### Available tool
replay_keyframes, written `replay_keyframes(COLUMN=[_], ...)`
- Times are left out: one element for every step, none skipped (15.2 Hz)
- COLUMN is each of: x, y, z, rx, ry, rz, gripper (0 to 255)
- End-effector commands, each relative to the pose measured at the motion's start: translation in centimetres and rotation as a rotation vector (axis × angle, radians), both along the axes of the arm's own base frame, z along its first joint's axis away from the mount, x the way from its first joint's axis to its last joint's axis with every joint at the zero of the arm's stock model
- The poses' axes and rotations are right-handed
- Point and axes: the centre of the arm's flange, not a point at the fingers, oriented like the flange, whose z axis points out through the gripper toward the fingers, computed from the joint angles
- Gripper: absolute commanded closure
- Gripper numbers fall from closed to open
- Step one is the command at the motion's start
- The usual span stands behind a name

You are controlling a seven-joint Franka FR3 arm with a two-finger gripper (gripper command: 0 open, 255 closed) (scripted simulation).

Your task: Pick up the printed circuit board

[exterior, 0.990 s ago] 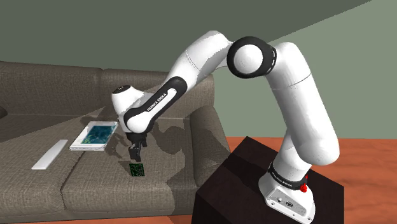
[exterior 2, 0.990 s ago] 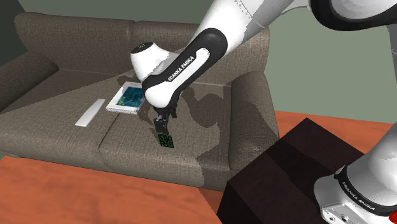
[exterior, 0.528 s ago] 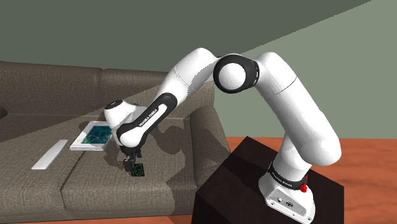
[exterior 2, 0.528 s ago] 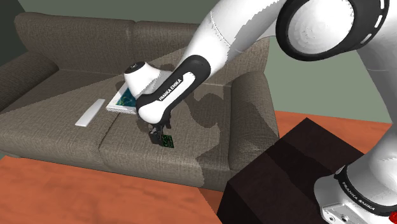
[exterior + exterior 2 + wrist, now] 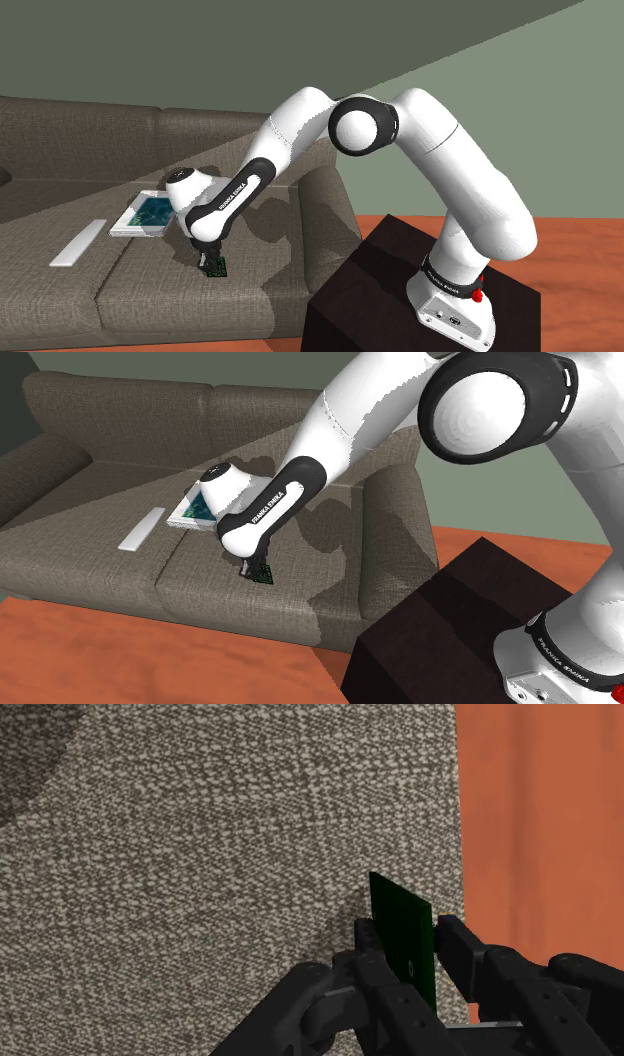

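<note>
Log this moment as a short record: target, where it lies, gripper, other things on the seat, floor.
target: green printed circuit board
place: on the seat cushion of the grey-brown sofa
gripper: gripper low over the cushion, right at the board
other things: flat white thing with a blue-green face; long white slab, both farther along the seat
floor: orange-brown floor

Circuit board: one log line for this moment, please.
black gripper at small green rectangular circuit board | board on brown fabric sofa cushion | not yet lifted
</note>
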Motion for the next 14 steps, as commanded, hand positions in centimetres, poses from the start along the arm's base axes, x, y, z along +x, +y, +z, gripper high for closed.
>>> replay_keyframes(x=[0.0,0.0,0.0,0.0,0.0,0.0,0.0,0.1,0.1,0.1,0.1,0.1,0.1,0.1], y=[0.0,0.0,0.0,0.0,0.0,0.0,0.0,0.0,0.0,0.0,0.0,0.0,0.0,0.0], z=[0.0,0.0,0.0,0.0,0.0,0.0,0.0,0.0,0.5,1.1,1.6,2.1,2.6,3.2], rx=[0.0,0.0,0.0,0.0,0.0,0.0,0.0,0.0,0.0,0.0,0.0,0.0,0.0,0.0], ry=[0.0,0.0,0.0,0.0,0.0,0.0,0.0,0.0,0.0,0.0,0.0,0.0,0.0,0.0], rz=[0.0,0.0,0.0,0.0,0.0,0.0,0.0,0.0,0.0,0.0,0.0,0.0,0.0,0.0], gripper=[255,255,255,255,255,255,255,255,255,255,255,255,255,255])
